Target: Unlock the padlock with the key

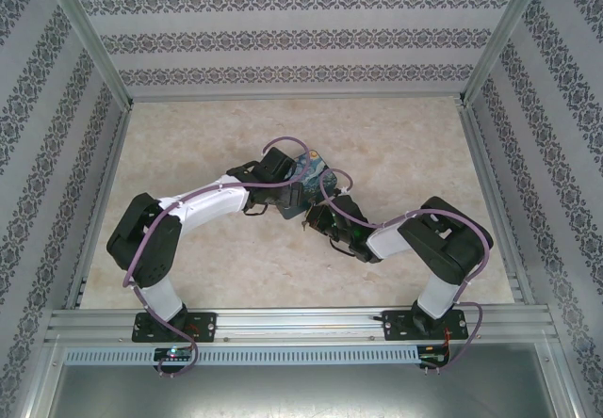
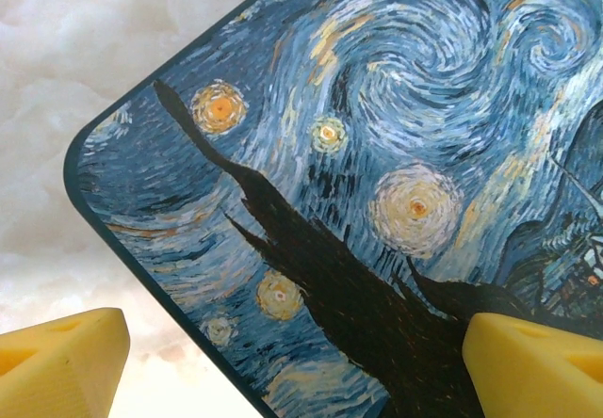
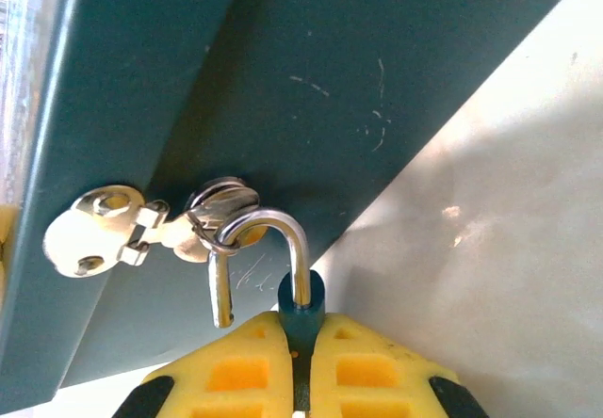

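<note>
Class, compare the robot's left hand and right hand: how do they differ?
The left hand stands wide open; the right hand is shut. The left hand faces the box on its painted side, gripping nothing; the right hand pinches the padlock by its blue body, beside the box's plain side. Both have yellow fingers.

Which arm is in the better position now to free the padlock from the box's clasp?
The right. The right gripper is shut on the padlock, whose shackle hangs in the clasp with one leg free. The left gripper is open over the box lid.
</note>
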Tool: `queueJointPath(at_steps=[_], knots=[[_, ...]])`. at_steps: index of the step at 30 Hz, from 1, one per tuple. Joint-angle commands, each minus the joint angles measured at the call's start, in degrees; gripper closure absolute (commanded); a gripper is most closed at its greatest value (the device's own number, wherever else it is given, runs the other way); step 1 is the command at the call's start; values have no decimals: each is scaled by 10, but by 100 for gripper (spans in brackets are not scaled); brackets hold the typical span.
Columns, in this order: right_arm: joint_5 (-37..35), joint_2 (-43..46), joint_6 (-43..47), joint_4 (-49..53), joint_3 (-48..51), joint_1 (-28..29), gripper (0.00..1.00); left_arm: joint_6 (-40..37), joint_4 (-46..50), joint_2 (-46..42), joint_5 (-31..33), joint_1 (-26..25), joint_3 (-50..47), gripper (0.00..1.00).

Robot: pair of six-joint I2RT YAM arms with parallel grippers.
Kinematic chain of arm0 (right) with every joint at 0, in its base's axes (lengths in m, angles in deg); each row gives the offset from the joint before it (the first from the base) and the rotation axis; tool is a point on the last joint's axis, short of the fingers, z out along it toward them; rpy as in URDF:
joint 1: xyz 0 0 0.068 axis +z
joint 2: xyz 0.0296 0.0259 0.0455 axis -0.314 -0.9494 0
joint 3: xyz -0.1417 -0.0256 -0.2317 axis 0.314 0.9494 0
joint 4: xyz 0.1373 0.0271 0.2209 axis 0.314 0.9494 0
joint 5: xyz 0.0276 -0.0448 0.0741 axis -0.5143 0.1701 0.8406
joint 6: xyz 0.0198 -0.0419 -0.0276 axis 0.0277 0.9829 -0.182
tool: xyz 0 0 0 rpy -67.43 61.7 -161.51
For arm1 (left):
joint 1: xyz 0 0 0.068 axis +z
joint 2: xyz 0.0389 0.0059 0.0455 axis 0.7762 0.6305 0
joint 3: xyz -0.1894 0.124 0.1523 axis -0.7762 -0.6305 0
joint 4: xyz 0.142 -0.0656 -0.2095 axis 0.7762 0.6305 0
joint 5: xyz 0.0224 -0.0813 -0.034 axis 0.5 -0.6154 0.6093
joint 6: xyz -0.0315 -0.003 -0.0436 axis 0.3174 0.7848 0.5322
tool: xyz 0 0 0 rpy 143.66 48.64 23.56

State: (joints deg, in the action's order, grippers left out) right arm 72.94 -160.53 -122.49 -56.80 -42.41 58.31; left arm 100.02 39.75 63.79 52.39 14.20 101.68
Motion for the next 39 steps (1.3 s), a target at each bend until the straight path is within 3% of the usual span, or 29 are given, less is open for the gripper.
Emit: queueJointPath(at_steps=[1,17,32,39], knots=[[-12,-9,-7,10,-11,-22,100,-7,40,34,-2,-9,-27,9],[126,-28,54,63,-103,-150,100,-11,34,52,-22,-9,-34,17],[168,20,82,72,-31,-194,100,-22,40,56,-17,-9,-27,18],[174,29,148,211,-67,-198,100,-32,46,61,-17,-9,-21,18]])
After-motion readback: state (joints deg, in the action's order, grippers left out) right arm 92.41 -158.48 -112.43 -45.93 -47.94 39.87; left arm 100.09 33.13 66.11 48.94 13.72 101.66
